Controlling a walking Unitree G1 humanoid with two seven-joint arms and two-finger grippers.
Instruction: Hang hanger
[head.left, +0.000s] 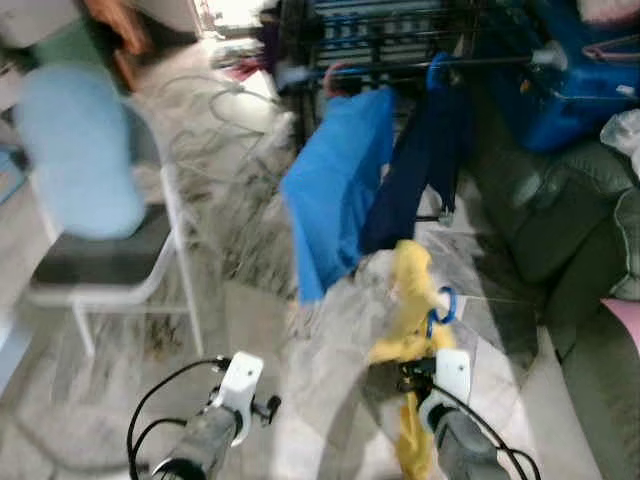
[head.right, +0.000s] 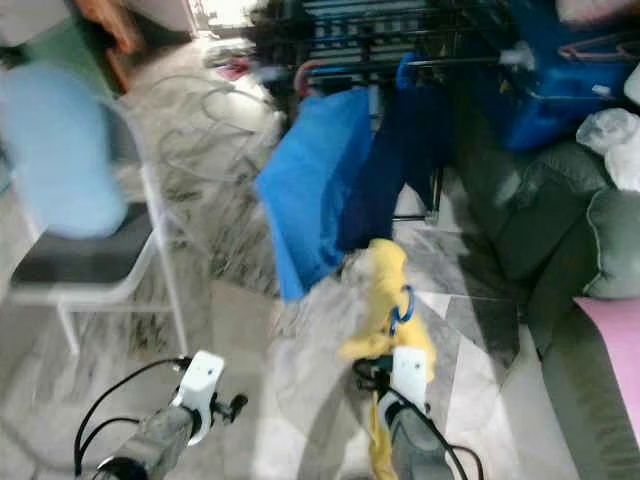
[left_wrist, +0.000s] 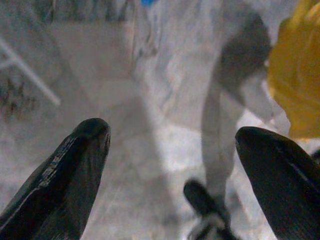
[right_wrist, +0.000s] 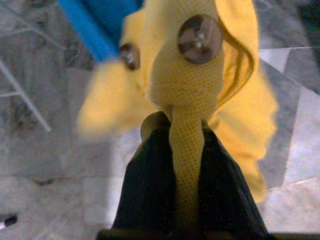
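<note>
The right gripper (right_wrist: 187, 150) is clamped on a fold of a yellow garment (head.left: 412, 300) with brown buttons, which it holds up over the marble floor (head.left: 300, 340); a blue hanger hook (head.left: 444, 305) shows at the garment's side. Beyond it stands a dark drying rack (head.left: 400, 40), from whose front rail a bright blue cloth (head.left: 335, 185) and a navy garment (head.left: 425, 150) hang on hangers. The left gripper (left_wrist: 170, 180) hovers well above the floor with its fingers wide apart and nothing between them, near a white-framed chair (head.left: 110, 260).
</note>
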